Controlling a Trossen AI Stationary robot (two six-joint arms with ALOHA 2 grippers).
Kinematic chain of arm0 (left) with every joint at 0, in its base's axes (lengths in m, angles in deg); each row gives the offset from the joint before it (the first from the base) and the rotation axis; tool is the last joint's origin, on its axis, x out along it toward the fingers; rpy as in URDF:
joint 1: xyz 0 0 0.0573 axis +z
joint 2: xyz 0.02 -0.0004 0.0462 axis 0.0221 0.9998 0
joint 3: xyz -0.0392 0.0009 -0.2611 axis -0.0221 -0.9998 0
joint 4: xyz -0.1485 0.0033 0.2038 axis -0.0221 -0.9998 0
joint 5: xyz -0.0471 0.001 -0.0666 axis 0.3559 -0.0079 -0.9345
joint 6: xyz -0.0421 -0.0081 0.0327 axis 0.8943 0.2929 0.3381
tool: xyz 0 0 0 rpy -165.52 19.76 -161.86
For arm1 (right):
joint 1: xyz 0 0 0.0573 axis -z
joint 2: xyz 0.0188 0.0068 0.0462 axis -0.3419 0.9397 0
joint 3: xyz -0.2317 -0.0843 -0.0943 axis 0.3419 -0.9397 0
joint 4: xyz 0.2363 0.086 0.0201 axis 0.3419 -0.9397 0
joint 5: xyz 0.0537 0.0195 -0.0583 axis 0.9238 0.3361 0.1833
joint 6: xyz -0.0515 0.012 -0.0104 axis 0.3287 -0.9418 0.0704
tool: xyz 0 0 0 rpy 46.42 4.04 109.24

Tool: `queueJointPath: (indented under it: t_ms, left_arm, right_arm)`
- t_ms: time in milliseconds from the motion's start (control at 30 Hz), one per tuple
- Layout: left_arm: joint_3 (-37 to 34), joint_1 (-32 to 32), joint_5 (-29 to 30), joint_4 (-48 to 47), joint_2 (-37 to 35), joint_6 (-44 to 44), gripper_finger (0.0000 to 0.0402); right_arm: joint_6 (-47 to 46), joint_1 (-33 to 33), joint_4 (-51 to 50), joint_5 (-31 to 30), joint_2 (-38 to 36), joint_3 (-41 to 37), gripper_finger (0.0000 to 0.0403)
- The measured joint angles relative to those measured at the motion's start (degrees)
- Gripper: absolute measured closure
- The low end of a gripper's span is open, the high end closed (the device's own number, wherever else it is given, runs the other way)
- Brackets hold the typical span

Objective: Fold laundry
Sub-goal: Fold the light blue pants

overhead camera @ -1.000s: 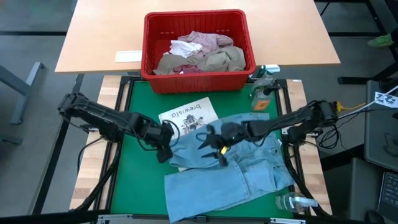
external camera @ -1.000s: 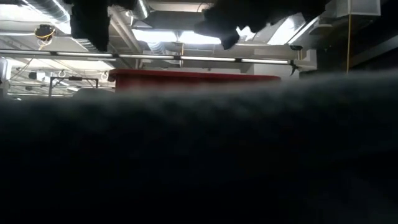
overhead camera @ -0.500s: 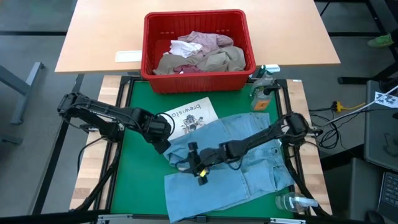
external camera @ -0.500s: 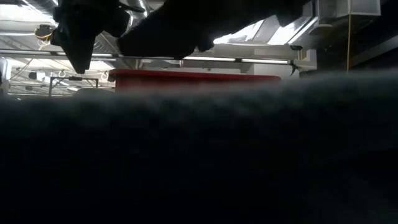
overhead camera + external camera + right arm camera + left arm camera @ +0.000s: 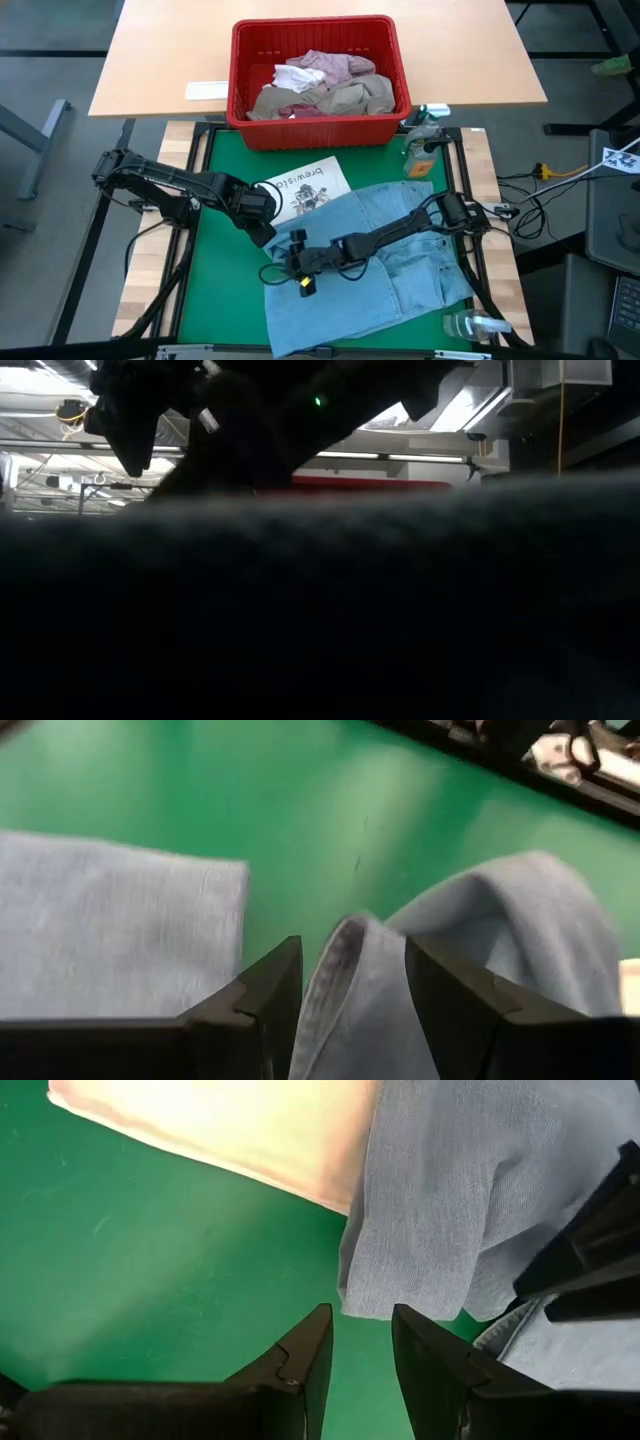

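The light blue denim jeans (image 5: 375, 270) lie spread on the green mat (image 5: 215, 290) of the desk, just in front of the red plastic basket (image 5: 318, 75) that holds the other crumpled garments (image 5: 320, 88) — tan and pinkish pieces not yet taken out. A printed paper sheet (image 5: 303, 187) sits between the basket and the jeans, partly under the denim.

The step in hand looks like gathering the edge of the jeans for a first fold. The right end effector (image 5: 300, 265) is stretched far across the jeans from the basket's right side, arm nearly flat and low, its fingers parted astride a raised ridge of denim (image 5: 345, 970) — released, not yet pinched. The left end effector (image 5: 358, 1345) reaches in from the other side, bent at the elbow, hovering just off a loose corner of denim (image 5: 405, 1270) with its fingers a little apart and nothing between them.

Next, I judge, both need to close on the cloth edge, then lift together and carry it over toward the far side of the jeans
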Motion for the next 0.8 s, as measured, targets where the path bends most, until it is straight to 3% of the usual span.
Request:
queueJointPath:
  t_ms: [100,267,533,800]
  left_arm:
    - [0.0,0.0,-0.2,0.2,0.0,0.0,0.0301]
    - [0.0,0.0,-0.2,1.2,0.0,0.0,0.0301]
    - [0.0,-0.1,0.1,4.4,0.0,3.3,0.0301]
    - [-0.2,-0.1,0.6,5.2,0.0,4.2,0.0301]
  right_arm:
    - [1.2,0.0,-1.8,-0.3,0.1,0.0,0.0226]
    - [1.5,0.1,-2.2,-6.5,0.1,0.0,0.0226]
    - [2.7,0.4,-5.8,-5.4,0.1,0.0,0.023]
    - [2.6,0.4,-6.0,-4.8,0.1,0.0,0.0305]
